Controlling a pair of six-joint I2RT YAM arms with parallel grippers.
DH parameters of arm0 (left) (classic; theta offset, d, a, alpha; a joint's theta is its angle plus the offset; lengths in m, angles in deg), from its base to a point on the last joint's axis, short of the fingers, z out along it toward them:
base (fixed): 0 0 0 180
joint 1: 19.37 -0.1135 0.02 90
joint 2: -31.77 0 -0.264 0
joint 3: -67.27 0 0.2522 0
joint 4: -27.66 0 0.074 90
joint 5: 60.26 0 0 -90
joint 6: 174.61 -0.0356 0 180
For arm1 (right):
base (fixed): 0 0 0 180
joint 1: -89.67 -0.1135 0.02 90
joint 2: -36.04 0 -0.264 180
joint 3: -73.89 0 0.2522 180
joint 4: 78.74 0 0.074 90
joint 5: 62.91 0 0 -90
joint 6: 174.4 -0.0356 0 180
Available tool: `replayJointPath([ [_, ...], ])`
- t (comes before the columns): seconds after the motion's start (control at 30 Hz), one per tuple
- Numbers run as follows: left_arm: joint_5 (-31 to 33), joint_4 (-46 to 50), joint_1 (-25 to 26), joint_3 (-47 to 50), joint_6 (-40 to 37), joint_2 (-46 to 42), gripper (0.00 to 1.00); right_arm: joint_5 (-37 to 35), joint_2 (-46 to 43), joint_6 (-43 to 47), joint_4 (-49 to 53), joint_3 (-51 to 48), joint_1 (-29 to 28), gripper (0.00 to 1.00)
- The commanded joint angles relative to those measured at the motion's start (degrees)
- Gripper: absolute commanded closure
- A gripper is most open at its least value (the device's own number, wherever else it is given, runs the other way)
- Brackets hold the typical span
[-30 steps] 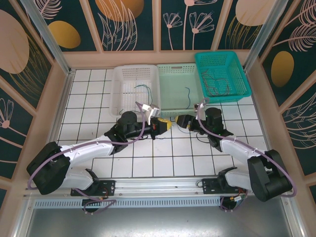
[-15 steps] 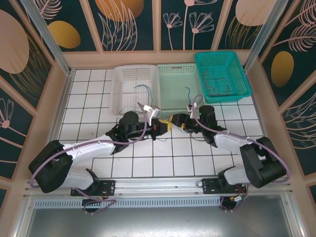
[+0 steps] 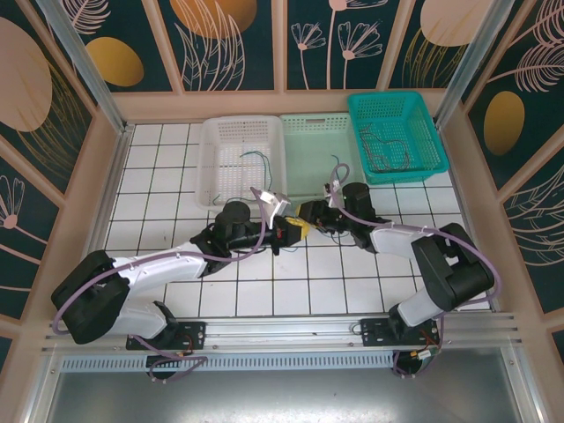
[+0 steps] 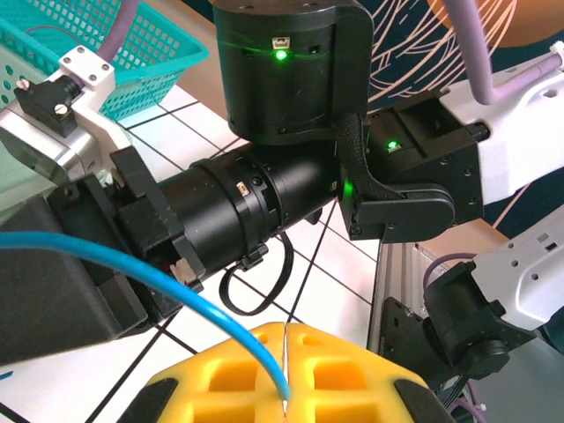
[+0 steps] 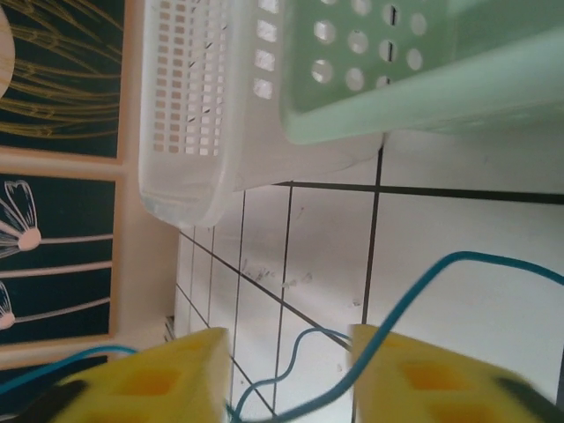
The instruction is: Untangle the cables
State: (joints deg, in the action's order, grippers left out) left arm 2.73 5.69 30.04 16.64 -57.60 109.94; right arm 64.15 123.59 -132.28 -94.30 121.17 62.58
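L claw [image 4: 286, 366] pinched on blue cable [image 4: 88, 248]; R wrist cam: R claw [image 5: 289, 352] parted round it.

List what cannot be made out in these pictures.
Top view: cables in the teal basket, too small to count.
Left wrist view: blue cable, pinched by the left gripper, cut off at the left edge.
Right wrist view: right gripper fingers cut off below; contact with the cable unclear.
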Motion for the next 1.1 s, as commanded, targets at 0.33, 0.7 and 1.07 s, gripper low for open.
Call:
replayJointPath([
  [0.33,9.71,6.9,0.16,-0.89,-6.06,-11.24,0.95,-12.55,-1.68,7.49,12.38,-2.56,-4.99,1.0],
  [0.7,8.5,7.75,0.13,-1.2,-7.54,-9.84,0.95,-12.31,-15.79,7.6,12.4,-4.1,-4.57,0.39],
  [1.07,10.8,12.86,0.09,-3.13,-11.18,-7.07,0.94,-3.49,-24.63,9.56,26.62,-0.91,5.62,0.34],
])
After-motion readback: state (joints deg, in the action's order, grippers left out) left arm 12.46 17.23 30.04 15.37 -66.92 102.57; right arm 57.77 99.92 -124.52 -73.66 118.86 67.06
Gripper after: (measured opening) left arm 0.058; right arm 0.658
